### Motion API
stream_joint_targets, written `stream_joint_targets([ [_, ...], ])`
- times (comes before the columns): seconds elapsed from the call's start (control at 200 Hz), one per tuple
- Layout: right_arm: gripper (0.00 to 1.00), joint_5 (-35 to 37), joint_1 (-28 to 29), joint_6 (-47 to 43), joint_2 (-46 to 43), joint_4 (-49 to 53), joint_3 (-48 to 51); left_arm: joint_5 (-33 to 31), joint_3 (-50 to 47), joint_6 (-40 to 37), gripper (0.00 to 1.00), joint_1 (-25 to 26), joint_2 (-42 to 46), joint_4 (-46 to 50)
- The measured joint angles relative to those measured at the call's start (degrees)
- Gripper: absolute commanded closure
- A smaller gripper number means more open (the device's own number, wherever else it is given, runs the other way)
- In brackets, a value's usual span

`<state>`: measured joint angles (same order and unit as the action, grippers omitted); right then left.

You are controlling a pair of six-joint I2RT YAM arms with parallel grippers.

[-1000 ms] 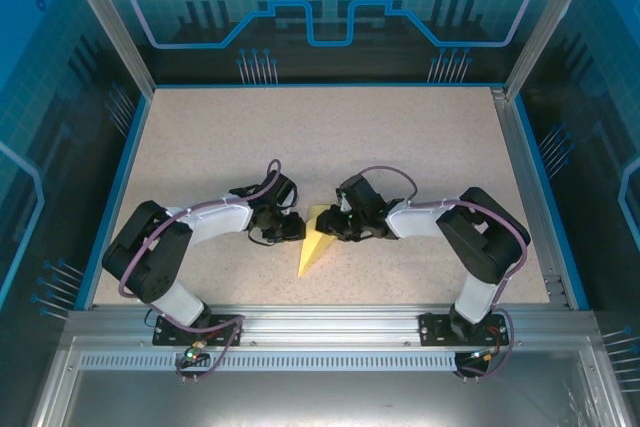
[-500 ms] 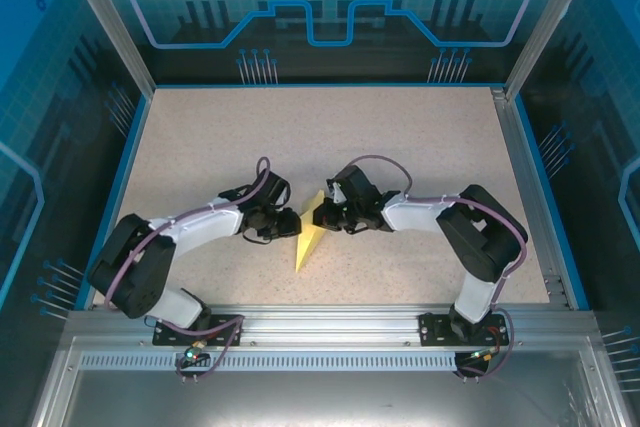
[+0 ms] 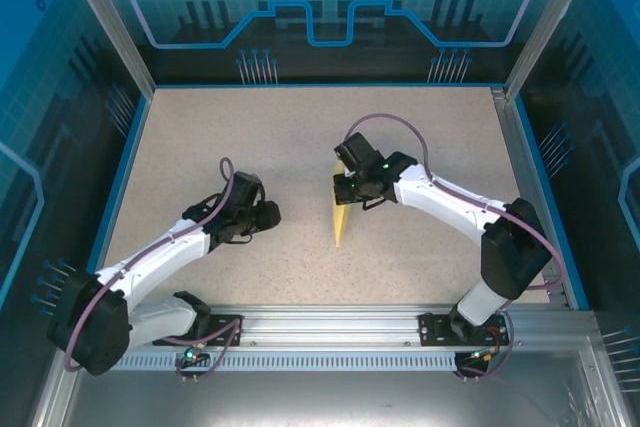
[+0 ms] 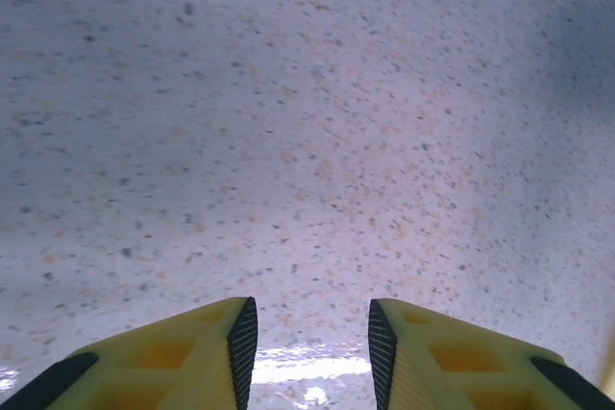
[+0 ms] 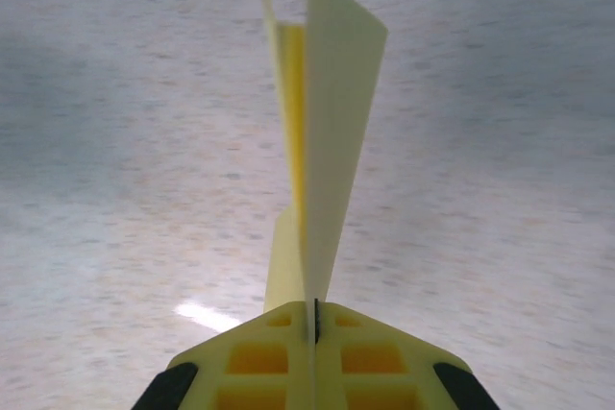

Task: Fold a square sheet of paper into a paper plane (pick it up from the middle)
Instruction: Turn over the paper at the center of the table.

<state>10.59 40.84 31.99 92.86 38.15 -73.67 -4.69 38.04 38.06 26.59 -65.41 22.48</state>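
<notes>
On my screen the table (image 3: 300, 137) lay bare apart from the two arms and the paper. The right arm (image 3: 450, 207) reached in over the middle of the surface. The left arm (image 3: 160, 252) lay stretched low towards the centre, stopping well short of the paper.

The left gripper (image 3: 268, 215) stood partly open. From its wrist camera I saw the left gripper (image 4: 312, 333) with its jaws apart and nothing between them, only speckled tabletop ahead.

The right gripper (image 3: 345, 190) was shut tight on the plane (image 3: 341, 219). Its wrist view showed the right gripper (image 5: 314, 319) with the jaws pressed together on the centre fold, and the plane (image 5: 327, 141) standing on edge, running straight out from the fingertips.

From above, the plane was a narrow dart with its long axis running far to near. Its wide end sat in the right gripper and its point aimed at the near edge. I could not tell whether the tip touched the table.

So the right arm had the plane. It lay to the right of the left gripper, with open table between them. I judged any next move would be the right arm's, with the left needing to reach rightward to help.
</notes>
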Motion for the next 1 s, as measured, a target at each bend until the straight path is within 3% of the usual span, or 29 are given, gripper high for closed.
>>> stream_joint_targets([
  [0.14,0.95,13.3,0.0,-2.7,1.4,12.9,-6.1,-2.0,-1.2,1.0,0.60,-0.3,2.0,0.9],
  [0.31,0.94,28.3,1.0,-3.1,9.4,26.8,-16.0,-4.8,-3.1,2.8,0.58,-0.4,4.1,1.7],
  [0.515,0.92,37.5,5.4,-1.6,25.4,37.6,-24.7,-7.5,-3.1,4.1,0.58,-0.9,5.4,3.7],
  [0.78,0.84,30.9,11.6,-0.2,37.7,38.7,-33.2,-9.0,-3.7,6.2,0.55,-1.4,8.5,5.5],
  [0.89,0.67,23.0,12.0,0.0,37.3,35.2,-33.7,-9.0,-4.7,6.9,0.54,-1.5,8.9,5.6],
  [1.0,0.41,13.9,11.9,-1.2,34.0,27.9,-30.1,-9.0,-4.8,6.9,0.54,-1.5,8.6,5.5],
])
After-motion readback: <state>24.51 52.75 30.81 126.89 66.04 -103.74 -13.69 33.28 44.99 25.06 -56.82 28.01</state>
